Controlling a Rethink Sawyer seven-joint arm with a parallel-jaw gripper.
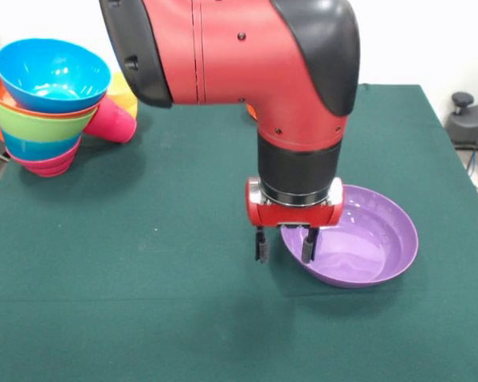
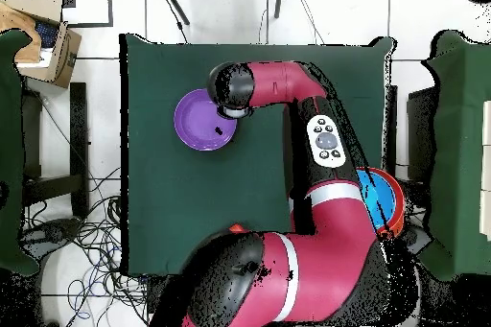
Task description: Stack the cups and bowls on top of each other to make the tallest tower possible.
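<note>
The jaws of the red and black gripper stand open, one finger outside and one inside the near-left rim of the glossy purple plastic bowl, which sits upright on the green-clothed table, right of centre. Far left, the tower of nested bowls stands with a bright blue bowl on top. A red-pink ridged cup lies against its right side.
</note>
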